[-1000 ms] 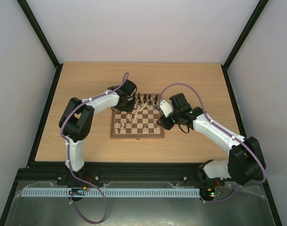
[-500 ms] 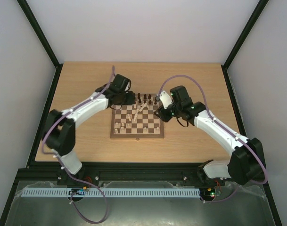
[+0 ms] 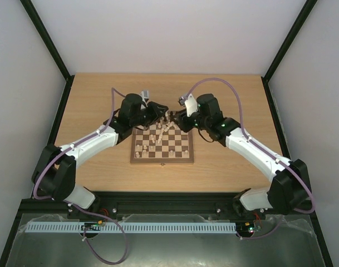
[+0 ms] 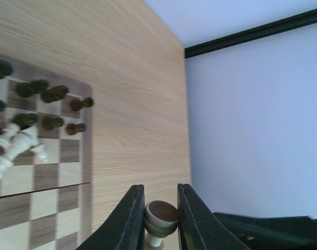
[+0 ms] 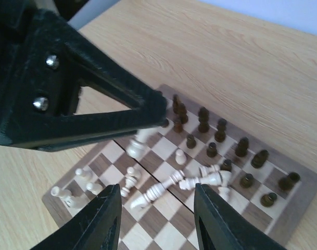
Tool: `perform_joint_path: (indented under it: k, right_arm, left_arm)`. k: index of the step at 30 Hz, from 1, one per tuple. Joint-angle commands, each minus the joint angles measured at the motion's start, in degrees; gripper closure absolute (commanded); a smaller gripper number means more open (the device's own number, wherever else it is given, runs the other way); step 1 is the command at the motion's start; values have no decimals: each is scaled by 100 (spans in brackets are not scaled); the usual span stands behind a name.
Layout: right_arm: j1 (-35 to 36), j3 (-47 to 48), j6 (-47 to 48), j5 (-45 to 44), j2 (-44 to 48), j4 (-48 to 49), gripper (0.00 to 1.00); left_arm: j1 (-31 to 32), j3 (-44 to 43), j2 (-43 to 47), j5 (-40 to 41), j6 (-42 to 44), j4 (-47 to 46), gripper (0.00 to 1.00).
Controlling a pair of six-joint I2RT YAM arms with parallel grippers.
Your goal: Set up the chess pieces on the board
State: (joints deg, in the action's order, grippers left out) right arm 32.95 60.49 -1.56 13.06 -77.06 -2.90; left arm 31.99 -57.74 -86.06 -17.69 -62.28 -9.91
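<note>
The board (image 3: 180, 157) lies mid-table. Dark chess pieces (image 5: 210, 130) stand in its two far rows. Several cream ones (image 5: 184, 182) lie toppled near the middle, and cream pawns (image 3: 140, 148) stand at the near left. My left gripper (image 4: 162, 208) is shut on a cream piece (image 4: 161, 217) whose brown felt base faces the camera. In the right wrist view that gripper (image 5: 148, 112) hangs over the board's far left with the cream piece (image 5: 137, 145) below it. My right gripper (image 5: 157, 200) is open and empty above the toppled pieces, close to the left one.
Both wrists (image 3: 133, 105) (image 3: 205, 105) crowd the board's far edge, cables looping above them. The wooden tabletop (image 3: 102, 89) surrounds the board, bounded by a black frame (image 3: 60, 119) and white walls.
The left arm has stretched out low and its gripper now points right over the board's far edge. The right gripper has moved from the board's right edge to its far side.
</note>
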Motion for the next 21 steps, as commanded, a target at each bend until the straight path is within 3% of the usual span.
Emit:
perform_joint_path:
  k: [1, 6, 21]
  right_arm:
    - [249, 226, -213, -9, -111, 472, 60]
    - [365, 320, -264, -179, -225, 550, 61]
    - [379, 540, -464, -791, -425, 658, 68]
  left_arm:
    - [54, 72, 68, -208, -869, -1002, 89]
    - [120, 183, 24, -318, -1223, -1389, 89]
    - [196, 126, 74, -334, -1147, -1330, 89]
